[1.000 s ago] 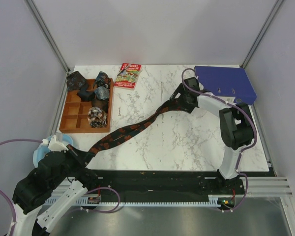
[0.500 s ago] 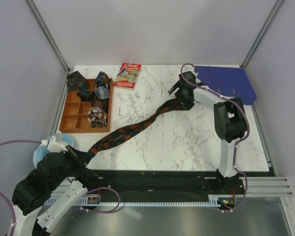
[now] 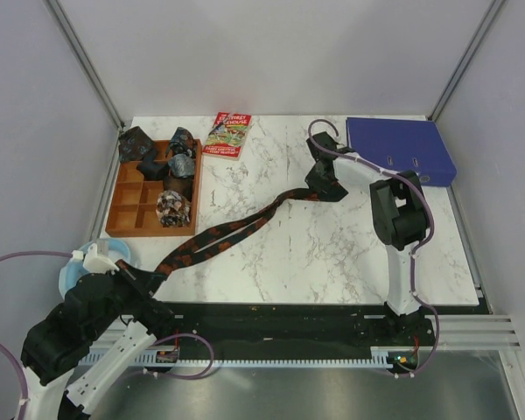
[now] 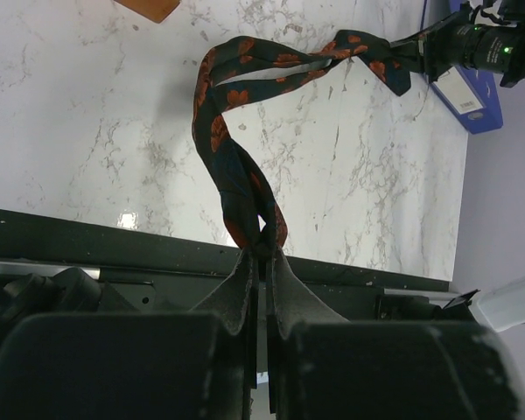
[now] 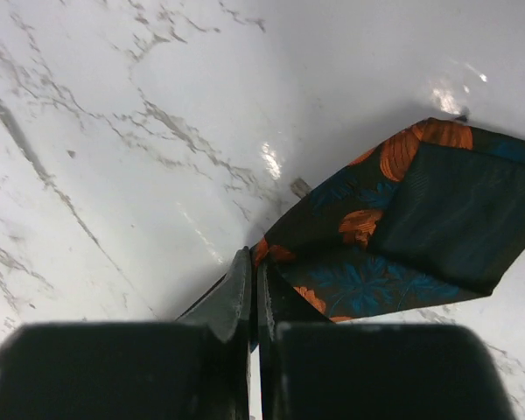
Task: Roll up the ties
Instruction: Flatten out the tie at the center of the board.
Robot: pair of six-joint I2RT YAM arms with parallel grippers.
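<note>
Landmark = wooden tray, on marble table.

Long tie, black w/ orange-red blotches: starts near the tray's near-right corner, runs diagonally away to the right, far end well apart from the tray; twisted along its length, w/ pale table showing between its strands in the left wrist view.

L gripper: clenched, fingers pressed together on the near end of the long tie; sits just off the tray's near-right corner, at the table's near edge.

R gripper: fingers closed tight, nipping an edge of the long tie's far end where the cloth is folded over, blue-green leaf print visible; from above it is well to the right of the tray, about level w/ the tray's middle.

Small ties, bundles, mostly dark grey-blue: one, mottled white, brown and black, in the tray's near-right compartment; a few in the far compartments; one at the tray's far-left corner, cannot tell if in or over the rim.

Red-and-green booklet: flat, just past the tray's far-right corner; blue binder: well to the right of the tray, beyond the R gripper.
</note>
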